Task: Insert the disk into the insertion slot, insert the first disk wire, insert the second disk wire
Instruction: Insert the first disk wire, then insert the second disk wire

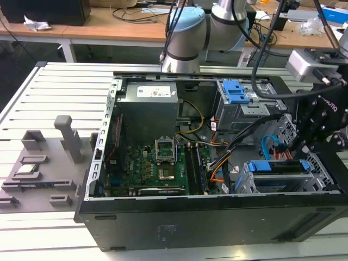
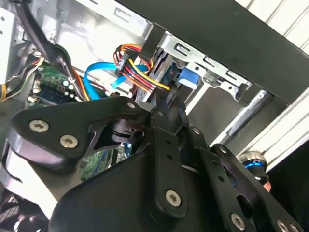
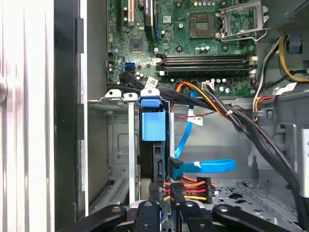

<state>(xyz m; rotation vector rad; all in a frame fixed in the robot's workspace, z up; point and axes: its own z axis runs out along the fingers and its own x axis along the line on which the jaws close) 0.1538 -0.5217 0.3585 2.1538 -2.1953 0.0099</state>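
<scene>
Two of three steps look done: the silver hard drive in its blue plastic carrier [image 3: 153, 126] sits in the low silver sheet-metal bay [image 3: 118, 145], flat light-blue cable [image 3: 207, 166] plugged in, while the jaws look closed on the red-and-yellow wire plug [image 3: 193, 186] beside it, needing a square push.

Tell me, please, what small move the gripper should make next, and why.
Probably a short push toward the disk: it sits in the insertion slot, the light-blue wire reaches it, and the red-and-yellow wire plug at the gripper may not be seated.
</scene>
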